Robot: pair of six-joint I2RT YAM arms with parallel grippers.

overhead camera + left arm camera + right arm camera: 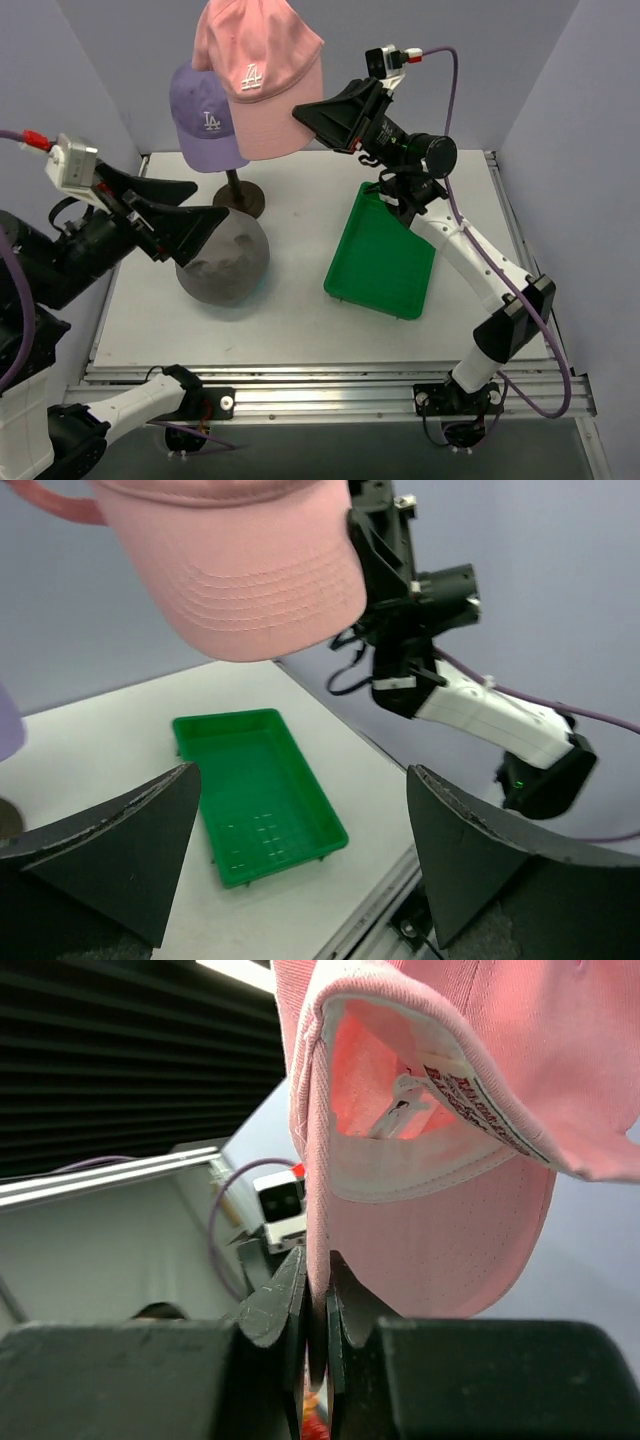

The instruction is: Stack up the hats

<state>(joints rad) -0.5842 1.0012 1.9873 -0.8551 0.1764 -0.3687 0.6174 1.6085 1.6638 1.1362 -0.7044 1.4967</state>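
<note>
Pink cap [262, 75] above lilac cap [205, 115]; grey hat [225, 262] rounded

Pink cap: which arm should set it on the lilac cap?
Right. The right gripper is shut on the pink cap, holding it raised close to the lilac cap; the left gripper is open, empty, over the grey hat.

Tray [383, 262] right of floppy hat [226, 266]

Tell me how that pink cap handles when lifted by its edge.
Probably floppy: the pink cap hangs from a fabric edge pinched in the right end effector. Its stitched brim looks stiffer. Likely light, since that small pinch carries it.
</note>
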